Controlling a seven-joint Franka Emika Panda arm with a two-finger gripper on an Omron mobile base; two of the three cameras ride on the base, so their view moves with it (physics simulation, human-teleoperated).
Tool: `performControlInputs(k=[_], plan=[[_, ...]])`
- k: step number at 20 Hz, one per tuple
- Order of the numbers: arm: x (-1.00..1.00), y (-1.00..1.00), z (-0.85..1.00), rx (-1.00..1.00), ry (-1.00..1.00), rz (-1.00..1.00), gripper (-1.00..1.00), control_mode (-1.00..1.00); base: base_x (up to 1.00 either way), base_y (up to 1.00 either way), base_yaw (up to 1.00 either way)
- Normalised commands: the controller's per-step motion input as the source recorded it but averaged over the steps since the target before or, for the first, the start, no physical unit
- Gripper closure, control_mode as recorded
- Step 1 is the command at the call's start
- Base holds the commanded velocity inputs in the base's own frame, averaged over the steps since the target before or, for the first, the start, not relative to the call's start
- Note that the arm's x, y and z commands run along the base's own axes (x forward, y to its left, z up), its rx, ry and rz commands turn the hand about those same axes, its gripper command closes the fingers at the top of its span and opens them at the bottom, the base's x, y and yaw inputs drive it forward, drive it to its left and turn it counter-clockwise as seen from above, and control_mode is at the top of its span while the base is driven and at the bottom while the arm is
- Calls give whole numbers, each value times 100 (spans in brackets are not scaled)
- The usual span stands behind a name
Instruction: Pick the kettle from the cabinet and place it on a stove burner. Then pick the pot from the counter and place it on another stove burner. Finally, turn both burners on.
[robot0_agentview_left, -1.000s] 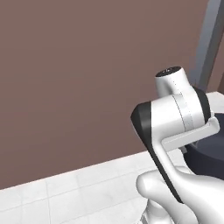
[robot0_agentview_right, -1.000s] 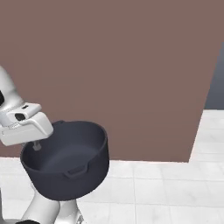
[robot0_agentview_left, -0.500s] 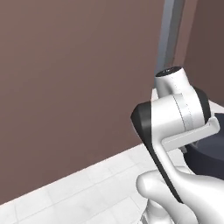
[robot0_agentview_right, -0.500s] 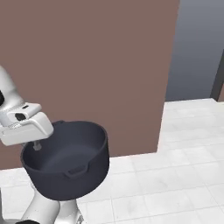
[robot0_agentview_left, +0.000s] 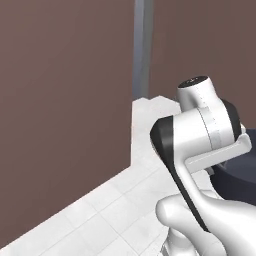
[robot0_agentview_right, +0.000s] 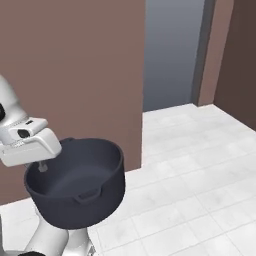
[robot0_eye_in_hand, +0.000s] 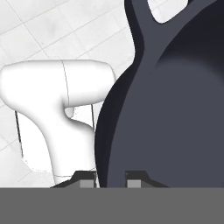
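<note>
- The pot (robot0_agentview_right: 75, 190): you see a round, dark navy, lidless vessel carried clear of the floor, its rim level with the pincer and its body hanging below and to the right of it in the right base view. One loop handle (robot0_agentview_right: 89, 196) faces the camera on the near wall.
- The pincer (robot0_eye_in_hand: 111, 177): you find it clenched on the pot's rim, one finger (robot0_eye_in_hand: 87, 181) outside the wall and the other finger (robot0_eye_in_hand: 134, 180) inside it, as the hand view shows; the dark wall rises directly between them.
- Second loop handle (robot0_eye_in_hand: 168, 13): it lies about a quarter of the way round the rim from the pincer, at the top of the hand view.
- White arm (robot0_agentview_left: 200, 150): it stands behind the pincer; in the left base view a sliver of the pot shows beyond it at the right edge.
- Tiled floor (robot0_agentview_right: 200, 175): pale, beneath the pot.
- Brown wall (robot0_agentview_right: 75, 60): beyond the pot, ending at a corner beside a grey recess (robot0_agentview_right: 172, 50).
</note>
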Motion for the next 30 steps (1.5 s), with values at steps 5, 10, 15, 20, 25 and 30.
performControlInputs(k=[5,10,15,20,25,30], plan=[[0,0,0,0,0,0,100,100,43,-28,-39],[0,0,0,0,0,0,100,100,54,-30,-38],[0,0,0,0,0,0,100,100,59,-35,-39],[0,0,0,0,0,0,100,100,66,-33,-37],[0,0,0,0,0,0,100,100,79,-21,-31],[0,0,0,0,0,0,100,100,80,-14,-29]])
